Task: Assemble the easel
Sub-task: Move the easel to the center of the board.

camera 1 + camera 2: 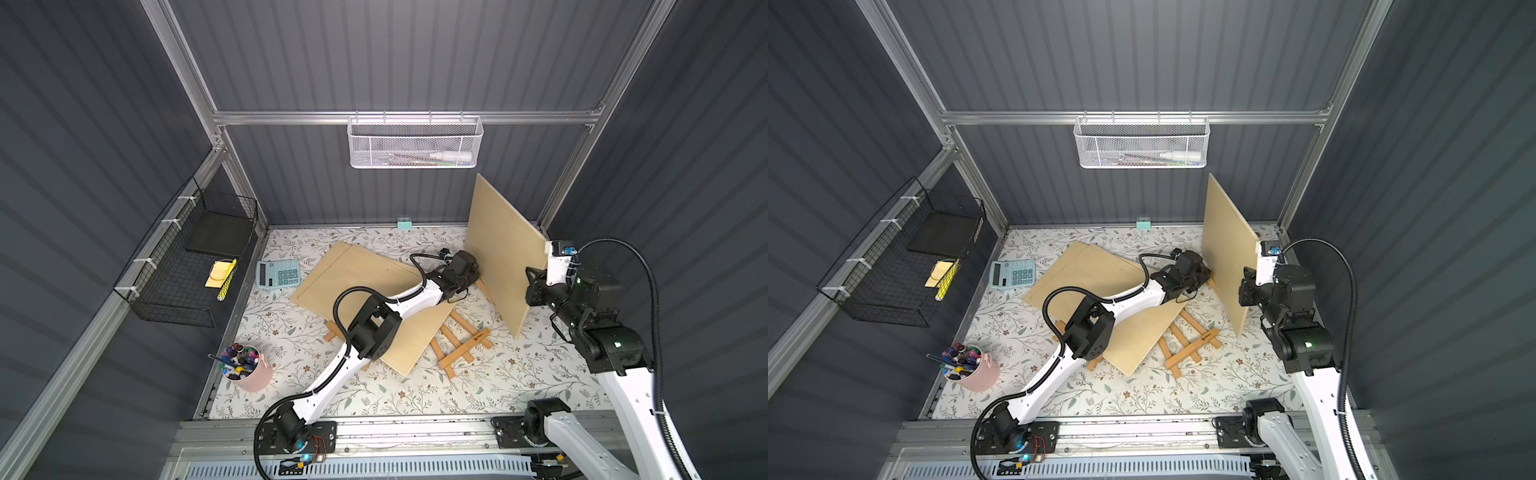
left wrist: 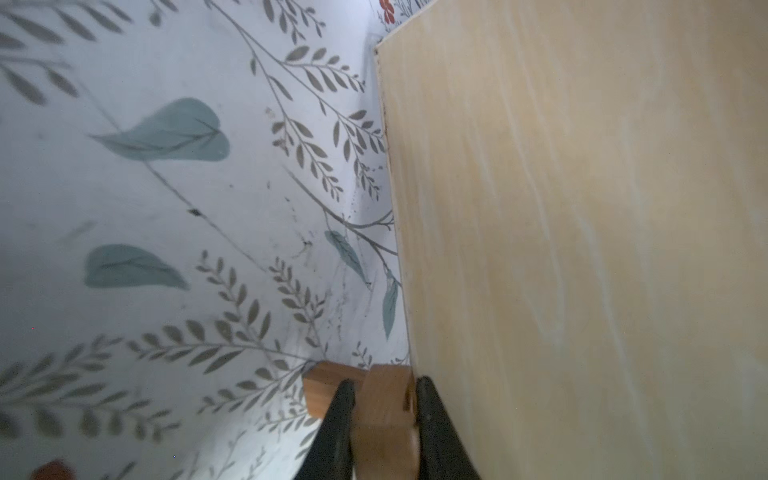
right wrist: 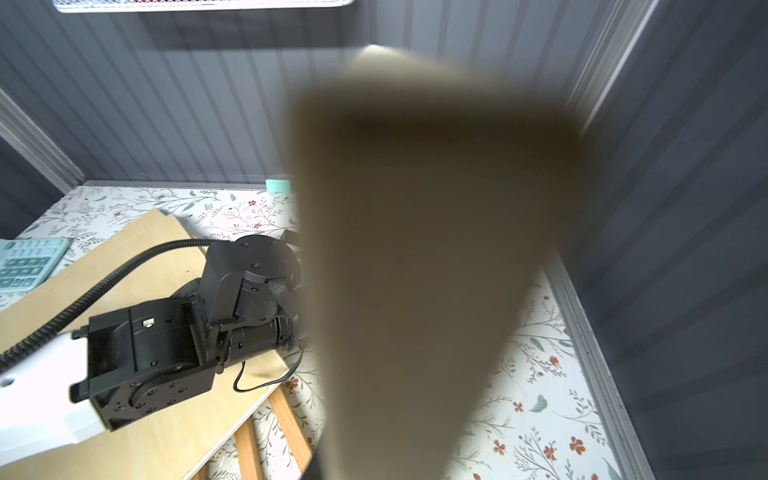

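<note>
The left gripper (image 2: 385,388) is closed on a wooden bar of the easel (image 1: 465,352), which is laid flat on the table (image 1: 415,395), partly under flat boards (image 1: 357,274). An upright board (image 1: 503,249) is clamped by the right gripper (image 1: 532,286).

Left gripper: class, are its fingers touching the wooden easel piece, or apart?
Touching. In the left wrist view, the left gripper's black fingers press against both sides of the wooden easel piece, no gap showing.

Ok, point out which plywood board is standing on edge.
The plywood board on the right side, held on edge by the right gripper. The other boards lie flat and overlapping mid-table.
</note>
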